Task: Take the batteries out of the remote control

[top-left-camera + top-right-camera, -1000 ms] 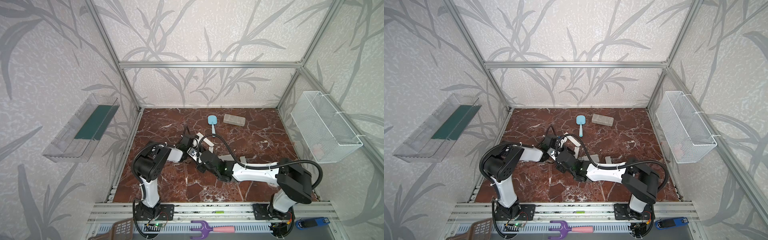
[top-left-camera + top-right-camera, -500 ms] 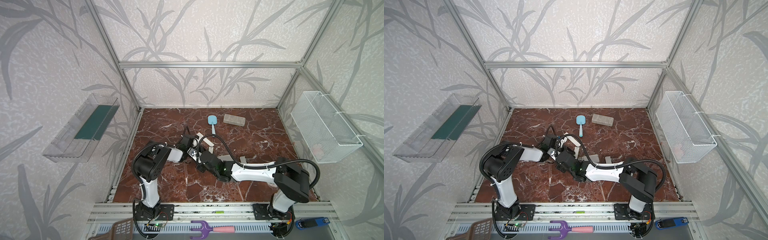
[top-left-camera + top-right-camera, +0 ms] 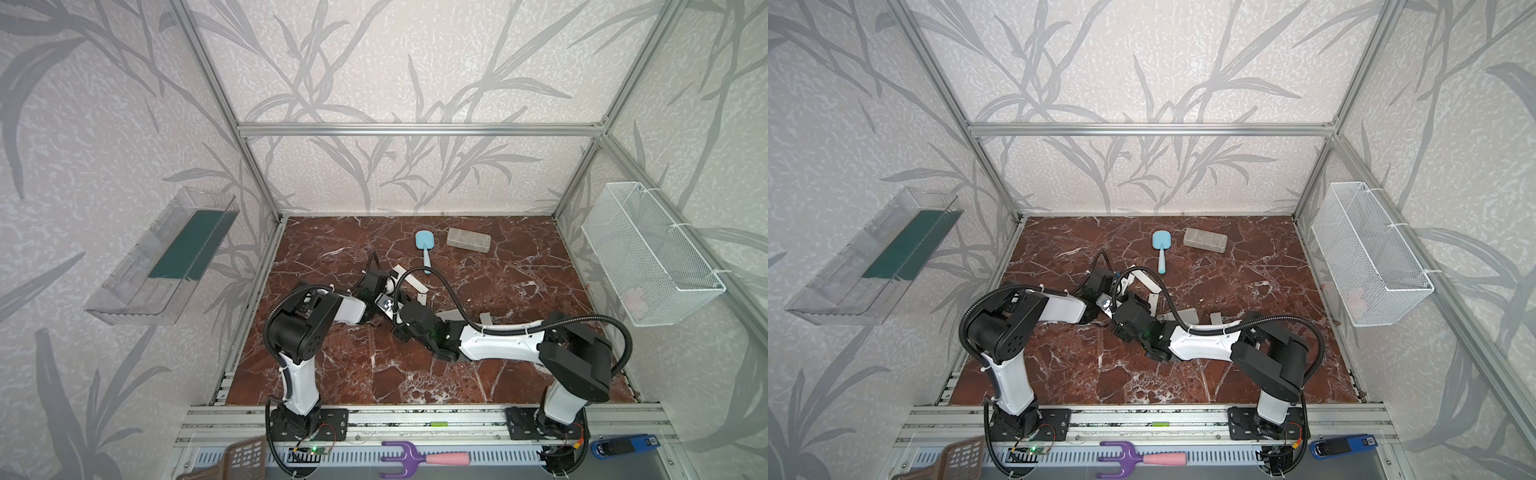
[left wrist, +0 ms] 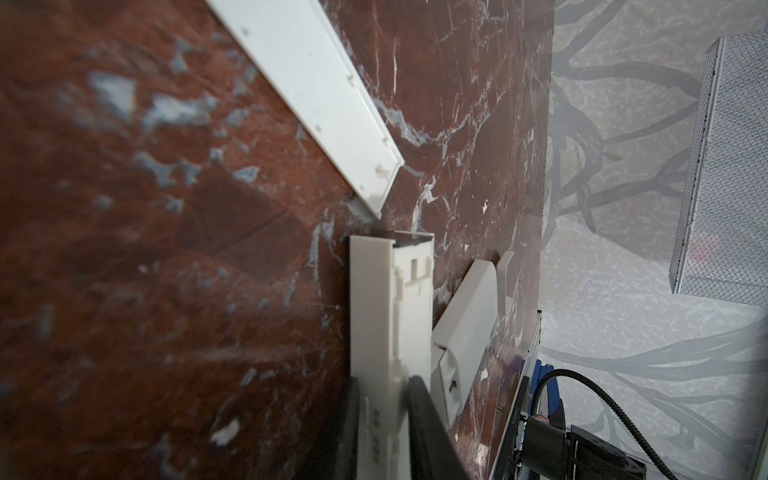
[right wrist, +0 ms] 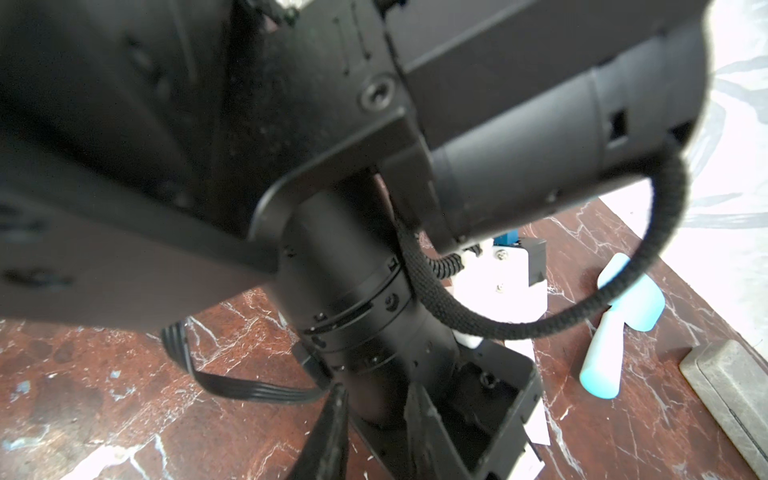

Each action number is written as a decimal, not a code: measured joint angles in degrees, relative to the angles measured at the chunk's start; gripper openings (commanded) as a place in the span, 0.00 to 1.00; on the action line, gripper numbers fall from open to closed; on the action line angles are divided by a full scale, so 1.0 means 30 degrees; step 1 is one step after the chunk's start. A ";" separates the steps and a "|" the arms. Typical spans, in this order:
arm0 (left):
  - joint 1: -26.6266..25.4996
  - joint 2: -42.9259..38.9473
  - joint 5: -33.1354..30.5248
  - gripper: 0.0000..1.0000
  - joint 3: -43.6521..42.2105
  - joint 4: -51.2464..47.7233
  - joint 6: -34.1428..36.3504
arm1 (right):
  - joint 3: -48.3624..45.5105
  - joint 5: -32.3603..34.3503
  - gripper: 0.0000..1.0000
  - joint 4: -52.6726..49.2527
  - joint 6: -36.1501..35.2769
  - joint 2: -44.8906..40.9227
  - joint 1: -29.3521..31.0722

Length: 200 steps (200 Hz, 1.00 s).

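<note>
1. Nearest, along the bottom edge of both top views, off the work floor by the ribbed aluminium rail (image 3: 374,415): purple plastic garden fork (image 3: 419,459) with a pink handle, brown slotted plastic scoop (image 3: 245,457) at lower left, glossy blue gadget (image 3: 623,445) at lower right.
2. Next, at frame centre over the polished red-brown marble-patterned tabletop (image 3: 374,374): both black wrists crowded close together.
3. Clamped across its long edges by the dark fingers of the left gripper (image 4: 382,380): a long, slim, matte white plastic remote control body (image 4: 370,311), square-ended, with moulded ribs and slots along its opened side.
4. Pointed at the other arm's wrist, the right gripper (image 5: 376,390): jaws drawn nearly together, contents of the narrow gap, if any, not discernible.
5. Lime-green cylindrical batteries: not visible in any view. No green in the exposed part of the remote, the rest hidden by fingers and arms.
6. Against a second ago, hardly any change: same grips, same remote position, only the right arm's black elbow housing nudged slightly leftward. Probably a pause or fine alignment, with no visible progress on unloading.
7. Near the held body but apart from its tip: a flat white cover strip (image 4: 316,95) with small snap tabs. Just beside it, perhaps touching: a rounded off-white casing piece (image 4: 465,324).
8. Farther, upper centre: pale blue plastic paddle (image 3: 424,247) and a rough grey rectangular block (image 3: 468,240).
9. Farthest, on the side walls: white wire-mesh basket (image 3: 648,257) at right, clear plastic tray (image 3: 124,307) with a dark green liner at left.
</note>
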 measured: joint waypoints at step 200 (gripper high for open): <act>0.0000 0.0299 0.0313 0.21 0.0313 -0.0022 0.0335 | -0.1020 0.1632 0.00 -0.2710 0.0182 -0.3483 -0.0226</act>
